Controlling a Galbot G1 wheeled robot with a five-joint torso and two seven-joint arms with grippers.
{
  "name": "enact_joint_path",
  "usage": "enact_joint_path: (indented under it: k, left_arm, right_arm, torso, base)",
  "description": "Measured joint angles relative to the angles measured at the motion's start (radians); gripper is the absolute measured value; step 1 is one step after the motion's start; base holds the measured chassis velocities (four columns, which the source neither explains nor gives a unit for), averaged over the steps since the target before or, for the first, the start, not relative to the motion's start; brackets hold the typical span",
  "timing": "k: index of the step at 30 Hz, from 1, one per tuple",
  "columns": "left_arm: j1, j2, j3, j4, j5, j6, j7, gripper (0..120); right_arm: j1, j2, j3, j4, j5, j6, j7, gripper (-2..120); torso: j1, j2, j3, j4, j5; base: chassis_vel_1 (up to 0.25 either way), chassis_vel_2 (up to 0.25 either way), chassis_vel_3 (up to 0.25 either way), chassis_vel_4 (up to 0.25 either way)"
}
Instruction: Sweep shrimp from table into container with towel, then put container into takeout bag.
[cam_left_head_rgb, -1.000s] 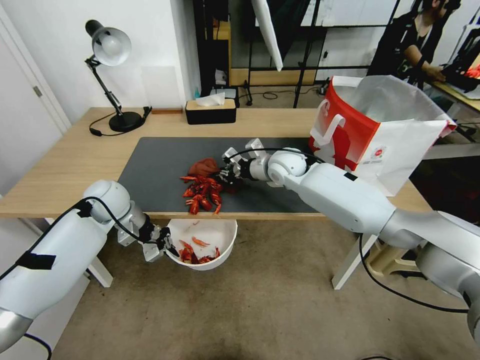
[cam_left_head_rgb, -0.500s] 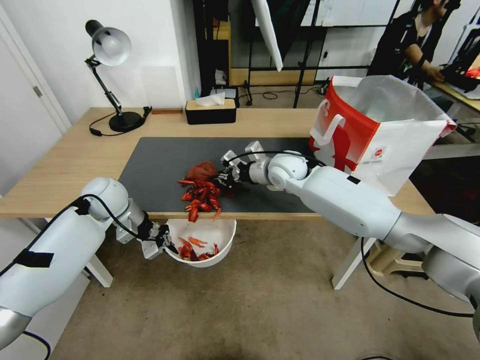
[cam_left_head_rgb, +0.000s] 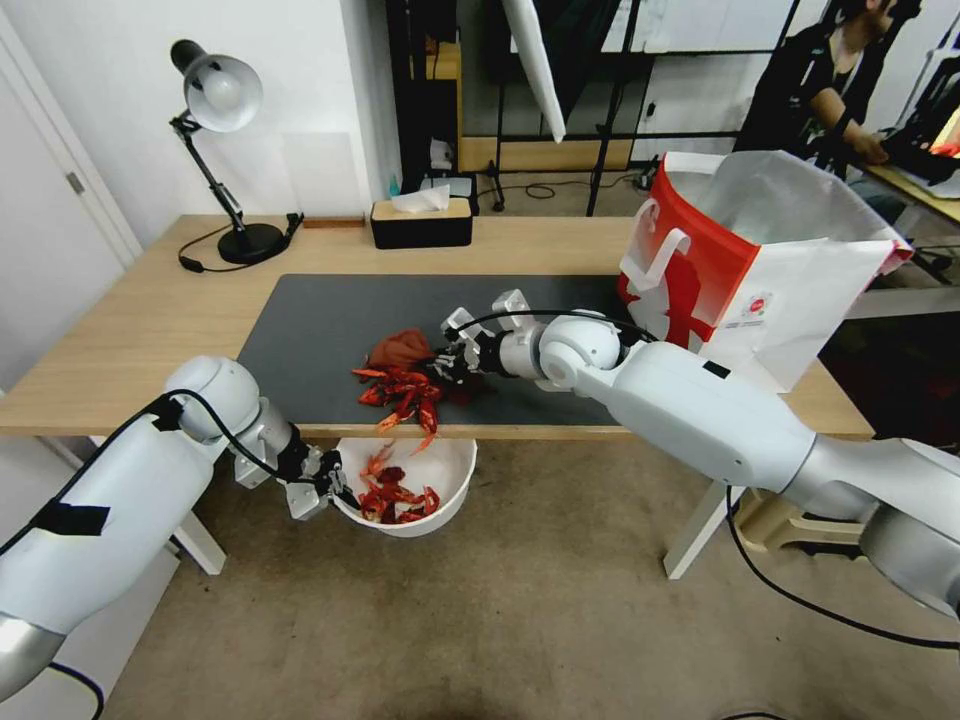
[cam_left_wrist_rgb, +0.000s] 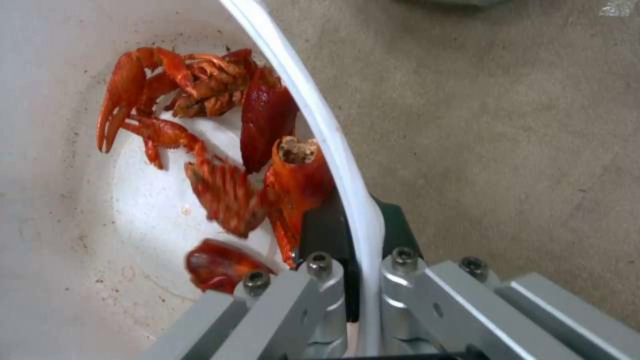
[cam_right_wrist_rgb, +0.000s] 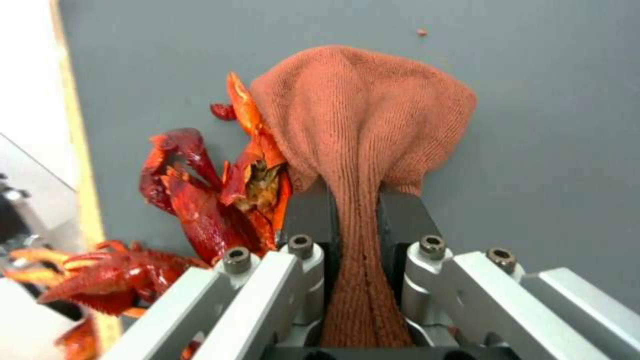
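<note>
Right tool (cam_right_wrist_rgb: 357, 210) pinches towel (cam_right_wrist_rgb: 363, 115) against shrimp (cam_left_head_rgb: 405, 385); left tool (cam_left_wrist_rgb: 357, 235) clamps container (cam_left_head_rgb: 450, 470) rim.

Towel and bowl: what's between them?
In the head view, shrimp lie on the mat between the towel and the table edge, some spilling down toward the bowl below.

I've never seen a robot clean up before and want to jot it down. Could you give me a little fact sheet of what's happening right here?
left pincer: shut on the rim of the container, held below the table edge
right pincer: shut on the towel, on the grey mat
shrimp: some on the mat at the near edge, some already in the container, a few going over the edge
takeout bag: standing open on the table's right end
</note>
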Motion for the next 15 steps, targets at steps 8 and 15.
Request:
enact_joint_path:
  k: [8, 15]
  left_arm:
    - [-0.002, -0.001, -0.002, 0.002, 0.0, 0.0, 0.0, 0]
    - [-0.003, -0.005, -0.004, 0.007, 0.001, 0.0, 0.0, 0]
  right_arm:
    - [-0.005, -0.015, -0.003, 0.035, 0.009, -0.008, 0.009, 8]
    - [-0.012, -0.036, -0.003, 0.063, 0.015, -0.011, 0.016, 8]
  torso:
    - [0.0, 0.0, 0.0, 0.0, 0.0]
    - [0.0, 0.0, 0.0, 0.0, 0.0]
  base:
    - [0.0, 0.0, 0.0, 0.0]
    - [0.0, 0.0, 0.0, 0.0]
